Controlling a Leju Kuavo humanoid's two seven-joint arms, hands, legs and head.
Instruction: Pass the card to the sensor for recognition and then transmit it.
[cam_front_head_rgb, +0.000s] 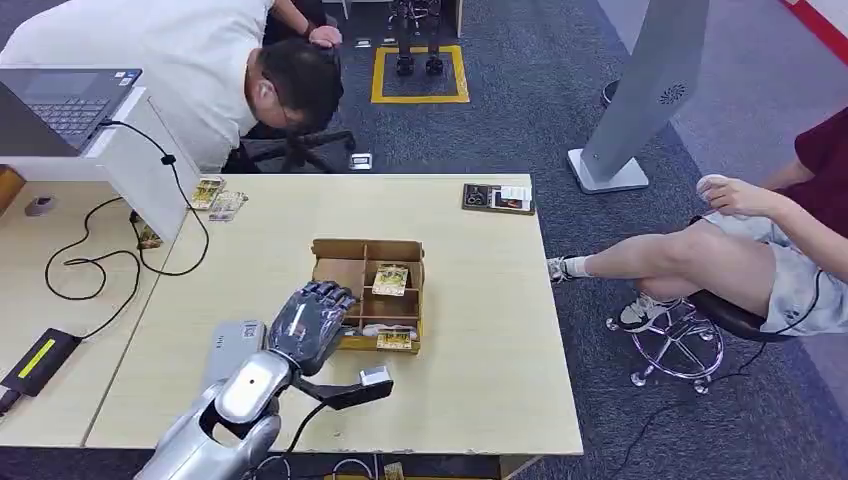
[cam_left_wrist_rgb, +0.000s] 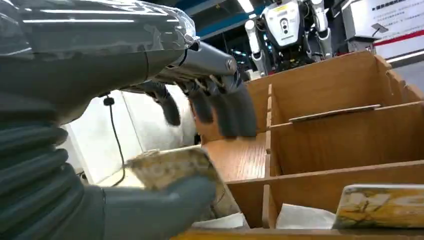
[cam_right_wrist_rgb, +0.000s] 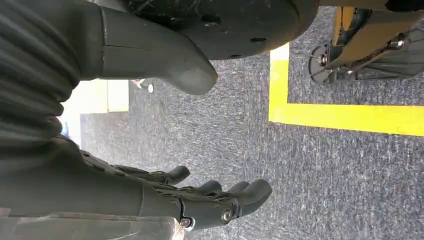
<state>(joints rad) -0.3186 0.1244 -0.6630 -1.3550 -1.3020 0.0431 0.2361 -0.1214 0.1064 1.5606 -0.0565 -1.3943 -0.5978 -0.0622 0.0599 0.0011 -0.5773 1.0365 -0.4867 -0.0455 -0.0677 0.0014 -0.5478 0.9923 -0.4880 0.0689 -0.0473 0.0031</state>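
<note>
A brown divided cardboard box (cam_front_head_rgb: 330, 247) stands mid-table. My left hand (cam_front_head_rgb: 310, 320) hovers over its near left part. In the left wrist view a yellowish card (cam_left_wrist_rgb: 170, 167) lies just above the thumb (cam_left_wrist_rgb: 155, 205), while the dark fingers (cam_left_wrist_rgb: 220, 110) hang spread well above it, apart from the card. Another card (cam_front_head_rgb: 390, 279) lies in a middle compartment and one more (cam_front_head_rgb: 394, 341) stands at the box's near edge, also seen close up as a card (cam_left_wrist_rgb: 382, 206). A grey flat device (cam_front_head_rgb: 232, 350) sits by my left forearm. My right hand (cam_right_wrist_rgb: 200, 200) hangs over grey carpet with its fingers loosely apart, holding nothing.
Two loose cards (cam_front_head_rgb: 215, 197) and a dark packet (cam_front_head_rgb: 498, 198) lie at the table's far edge. A laptop (cam_front_head_rgb: 65, 100), cables and a black device (cam_front_head_rgb: 35, 362) occupy the left table. One person (cam_front_head_rgb: 200, 70) bends over at the back left; another sits at the right (cam_front_head_rgb: 760, 250).
</note>
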